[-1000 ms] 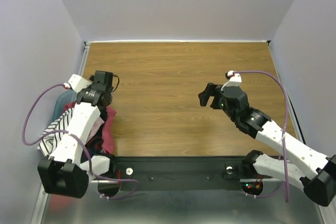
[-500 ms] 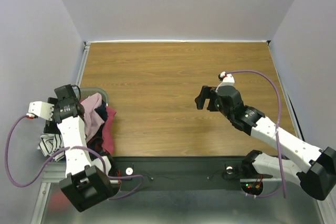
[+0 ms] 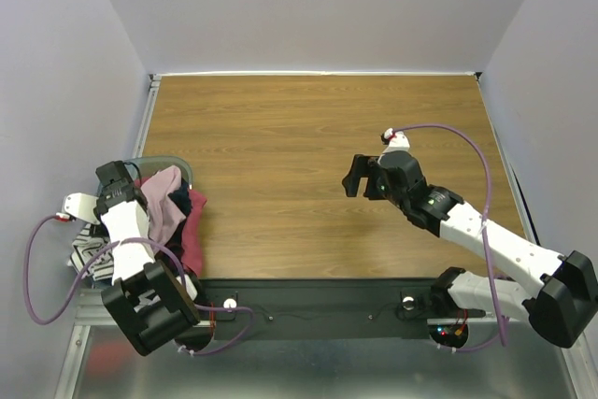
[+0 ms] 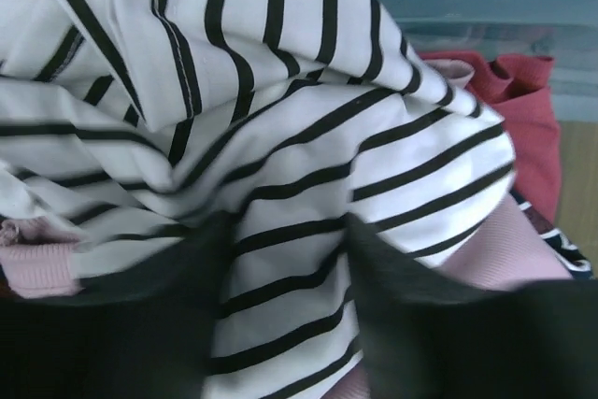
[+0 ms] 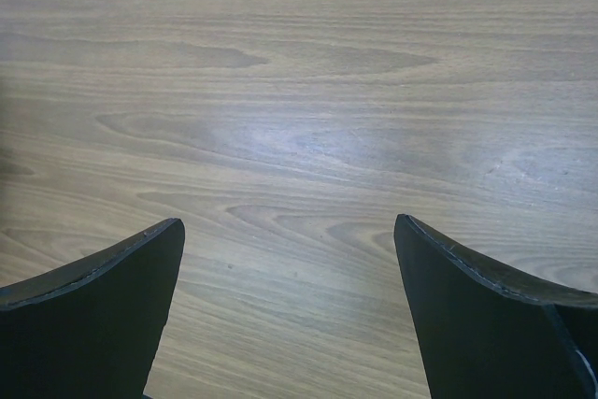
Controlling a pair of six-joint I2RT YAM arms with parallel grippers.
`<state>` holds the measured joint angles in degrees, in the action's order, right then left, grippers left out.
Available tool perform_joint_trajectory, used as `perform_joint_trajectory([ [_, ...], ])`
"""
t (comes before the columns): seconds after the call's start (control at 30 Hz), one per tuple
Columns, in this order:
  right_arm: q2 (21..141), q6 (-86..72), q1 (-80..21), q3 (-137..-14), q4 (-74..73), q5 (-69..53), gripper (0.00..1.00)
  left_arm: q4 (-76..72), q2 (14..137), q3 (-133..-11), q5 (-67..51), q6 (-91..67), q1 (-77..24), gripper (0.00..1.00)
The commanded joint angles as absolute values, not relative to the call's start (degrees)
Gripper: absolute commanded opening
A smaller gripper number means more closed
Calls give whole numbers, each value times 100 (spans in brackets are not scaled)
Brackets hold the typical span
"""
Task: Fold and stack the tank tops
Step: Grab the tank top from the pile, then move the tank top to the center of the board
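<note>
The tank tops lie heaped in a tub at the table's left edge: a white one with black stripes (image 3: 86, 251), a dusty pink one (image 3: 166, 198) and a dark red one (image 3: 194, 231). In the left wrist view the striped top (image 4: 280, 119) fills the frame. My left gripper (image 4: 288, 226) is pressed down into it, jaws apart, with a fold of striped cloth between the fingers. Pink cloth (image 4: 495, 249) and dark red cloth (image 4: 523, 109) show beside it. My right gripper (image 3: 358, 177) hangs open over bare wood (image 5: 290, 226), holding nothing.
The translucent light-blue tub (image 3: 168, 162) holds the heap, and its wall (image 4: 467, 7) shows behind the striped top. The wooden table (image 3: 308, 128) is closed in by walls at the back and on both sides. The arms' black base rail (image 3: 318, 301) runs along the near edge.
My left arm swung left off the pile's middle and dropped its gripper onto the striped top. My right gripper drifted slightly left, still open.
</note>
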<state>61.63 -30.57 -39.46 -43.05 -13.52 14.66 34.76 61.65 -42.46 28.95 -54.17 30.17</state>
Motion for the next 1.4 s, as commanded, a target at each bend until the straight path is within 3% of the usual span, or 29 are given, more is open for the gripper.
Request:
perform_joint_trajectory([
  [0.0,6152,-3129,-3973,-4597,-1266,1371,100,3217,6389,-4034,2637,-5545,3041,13],
  [0.03,6144,-3120,-3973,-4588,-1266,1371,100,3252,6503,-4034,2637,-5546,3041,0],
  [0.17,6065,-3103,-3981,-4544,-1266,1424,100,3287,6540,-4280,2637,-5204,3050,0],
  [0.33,6064,-3085,-3973,-4623,-1266,1397,100,3235,5697,-5070,2339,-4694,3041,0],
  [0.53,6126,-3076,-3973,-4904,-1274,1292,100,3103,5072,-6248,1364,-4140,2883,0],
  [0.67,6135,-3050,-3973,-5010,-1266,1309,100,2357,4712,-6547,46,-3815,2664,0],
  [0.77,6082,-3015,-3973,-5097,-1274,1493,100,2075,4658,-6890,-456,-3744,2068,0],
  [0.93,5915,-2997,-3973,-5361,-1318,2055,100,1987,5079,-7523,-89,-3779,-242,0],
  [1.13,5669,-3120,-3981,-5678,-1547,2838,100,1600,5957,-7366,1500,-3841,-3333,0],
  [1.27,5634,-3225,-3973,-5608,-1643,3014,100,1172,6845,-7111,1337,-3928,-3832,0],
  [1.37,5634,-3304,-3981,-5467,-1845,3146,100,502,7136,-6523,941,-4016,-3823,18],
])
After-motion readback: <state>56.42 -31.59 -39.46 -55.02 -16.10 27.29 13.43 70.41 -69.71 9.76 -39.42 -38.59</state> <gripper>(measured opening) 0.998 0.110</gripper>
